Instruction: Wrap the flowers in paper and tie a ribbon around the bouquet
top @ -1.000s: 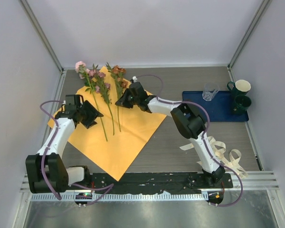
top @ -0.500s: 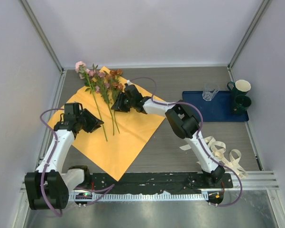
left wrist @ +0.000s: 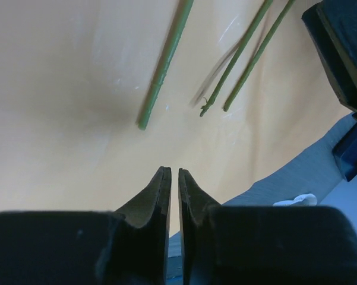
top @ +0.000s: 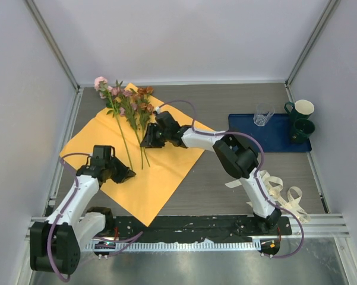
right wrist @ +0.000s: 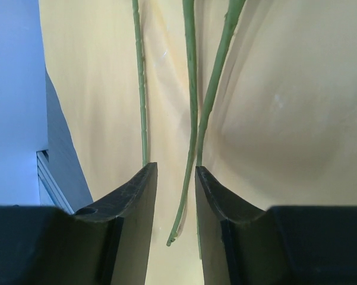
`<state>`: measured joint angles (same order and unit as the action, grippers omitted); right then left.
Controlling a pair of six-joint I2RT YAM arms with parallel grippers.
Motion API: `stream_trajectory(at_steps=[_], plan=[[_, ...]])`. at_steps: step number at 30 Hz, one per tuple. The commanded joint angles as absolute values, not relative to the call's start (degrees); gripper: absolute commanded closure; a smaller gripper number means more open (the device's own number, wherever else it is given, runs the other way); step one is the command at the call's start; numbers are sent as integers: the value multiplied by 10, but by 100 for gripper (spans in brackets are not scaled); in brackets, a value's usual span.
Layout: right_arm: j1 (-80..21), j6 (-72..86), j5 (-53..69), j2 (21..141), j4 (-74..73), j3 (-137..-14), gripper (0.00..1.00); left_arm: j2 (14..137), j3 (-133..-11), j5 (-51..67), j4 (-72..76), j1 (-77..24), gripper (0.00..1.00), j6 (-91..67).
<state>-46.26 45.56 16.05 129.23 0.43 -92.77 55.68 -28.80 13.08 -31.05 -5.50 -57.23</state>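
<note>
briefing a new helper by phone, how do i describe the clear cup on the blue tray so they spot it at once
On the right side of the grey-brown table, find the flat dark blue rectangular tray. A small clear cup stands near the middle of its far edge. The two dark green mugs at the tray's right end are opaque; this is the only see-through one.

No text, label, brand, number or sign can be read in any of the views. The ribbon (top: 279, 190), lying at the lower right of the top view, is too small there for any print along it to be made out.
</note>
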Motion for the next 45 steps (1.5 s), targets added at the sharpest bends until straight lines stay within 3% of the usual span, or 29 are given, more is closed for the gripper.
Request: stream_trajectory(at_steps=[1,5,14,19,29,45], plan=[[-480,450,165,1277,44,-917,63,516,-264,89,-308,-89,91,-616],[-487,451,160,1288,50,-918,64,516,-244,65,-326,-112,100,-644],[-496,434,149,1287,34,-925,65,525,-219,9,-328,-171,100,-691],[-483,365,125,1235,4,-906,58,546,-220,-23,-324,-214,100,-716],[-473,341,165,1255,-17,-893,57,592,-229,-47,-300,-286,100,-756],[-428,292,160,1188,-6,-834,49,590,-224,-53,-287,-298,100,-761]])
